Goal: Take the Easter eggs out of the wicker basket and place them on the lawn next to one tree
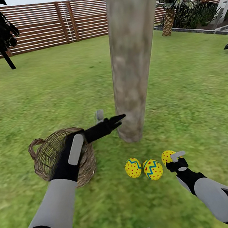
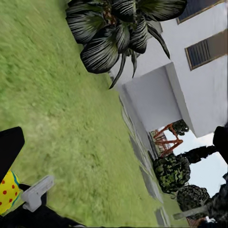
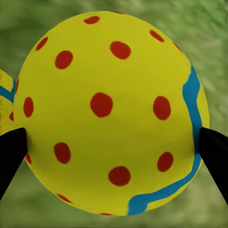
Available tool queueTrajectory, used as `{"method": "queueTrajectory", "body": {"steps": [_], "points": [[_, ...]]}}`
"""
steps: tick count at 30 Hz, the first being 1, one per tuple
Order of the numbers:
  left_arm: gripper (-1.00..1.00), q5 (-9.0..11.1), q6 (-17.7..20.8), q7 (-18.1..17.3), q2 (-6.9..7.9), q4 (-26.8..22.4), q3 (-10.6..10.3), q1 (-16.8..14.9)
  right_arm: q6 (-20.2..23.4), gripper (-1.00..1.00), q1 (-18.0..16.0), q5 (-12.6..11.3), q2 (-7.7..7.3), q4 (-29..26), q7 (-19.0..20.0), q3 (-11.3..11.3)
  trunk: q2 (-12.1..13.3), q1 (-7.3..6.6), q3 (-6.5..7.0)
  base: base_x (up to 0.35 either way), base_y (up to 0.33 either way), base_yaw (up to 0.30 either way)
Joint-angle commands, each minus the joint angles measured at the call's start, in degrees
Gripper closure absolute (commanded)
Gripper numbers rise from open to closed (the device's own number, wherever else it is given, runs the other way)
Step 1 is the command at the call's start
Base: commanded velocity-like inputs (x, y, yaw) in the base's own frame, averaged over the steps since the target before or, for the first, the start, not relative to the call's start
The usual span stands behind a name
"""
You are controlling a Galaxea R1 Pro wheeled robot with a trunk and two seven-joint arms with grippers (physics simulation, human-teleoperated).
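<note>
The right gripper pinches the third Easter egg at the tree's five o'clock; spread the jaws gently, lift straight; left gripper state unclear.

the left arm reaches forward and to the right, its forearm raised; the left gripper hangs in the air with its black fingers apart, clasping nothing. the right arm stretches in low from the near right, the right gripper closed around an easter egg, fingertips pressing its two sides.
</note>
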Motion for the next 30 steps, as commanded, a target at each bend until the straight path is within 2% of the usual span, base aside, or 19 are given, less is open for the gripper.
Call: {"method": "queueTrajectory", "body": {"steps": [1,3,4,7,9,10,12,17,21,30], "points": [[-1.0,5.94,-0.5,5.41,-0.02,0.07,-2.48,-0.15,-0.27,1.0,-0.05,0.5,0.0,0.12,-0.16,-0.48,-0.02,-0.01,-0.04,0.0,0.0,0.0],[-1.0,11.6,-3.82,10.85,-0.03,0.23,-6.12,-0.21,-0.27,1.0,-0.05,0.52,0.0,0.12,-0.13,-0.48,-0.02,-0.01,-0.04,0.0,0.0,0.0],[-1.0,13.48,-6.44,12.39,-0.03,1.38,-9.06,-0.22,-0.27,1.0,-0.05,0.51,0.0,0.12,-0.16,-0.48,-0.02,-0.01,-0.04,0.0,0.0,0.0],[-1.0,14.7,-11.1,13.38,-0.14,8.94,-13.59,-0.23,-0.27,1.0,-0.05,0.58,0.06,0.12,-0.16,-0.48,-0.02,-0.01,-0.04,0.0,0.0,0.0],[-1.0,14.88,-13.77,13.44,-0.19,11.59,-17.5,-0.23,-0.27,1.0,-0.05,0.58,0.05,0.12,-0.17,-0.48,-0.02,-0.01,-0.04,0.0,0.0,0.0],[-1.0,14.99,-14.5,13.45,-0.17,12.28,-18.82,-0.23,-0.27,1.0,-0.05,0.58,0.07,0.12,-0.18,-0.48,-0.02,-0.01,-0.04,0.0,0.0,0.0],[-1.0,15.09,-14.97,13.36,0.0,12.6,-19.56,-0.23,-0.27,1.0,-0.05,0.54,0.08,0.12,-0.16,-0.48,-0.02,-0.01,-0.04,0.0,0.0,0.0],[-1.0,15.07,-16.23,12.51,0.63,11.85,-19.77,-0.23,-0.19,1.0,-0.05,0.5,0.0,0.12,-0.09,-0.48,-0.02,-0.01,-0.04,0.0,0.0,0.0],[-1.0,15.14,-16.22,12.44,1.32,8.7,-19.77,-0.11,-0.04,1.0,-0.05,0.5,0.03,0.12,-0.12,-0.48,-0.02,-0.01,-0.04,0.0,0.0,0.0],[-1.0,15.15,-16.11,10.76,1.45,8.25,-19.8,-0.05,0.0,1.0,-0.05,0.5,0.09,0.21,-0.1,-0.48,-0.14,0.22,-2.04,0.0,0.0,0.0]]}}
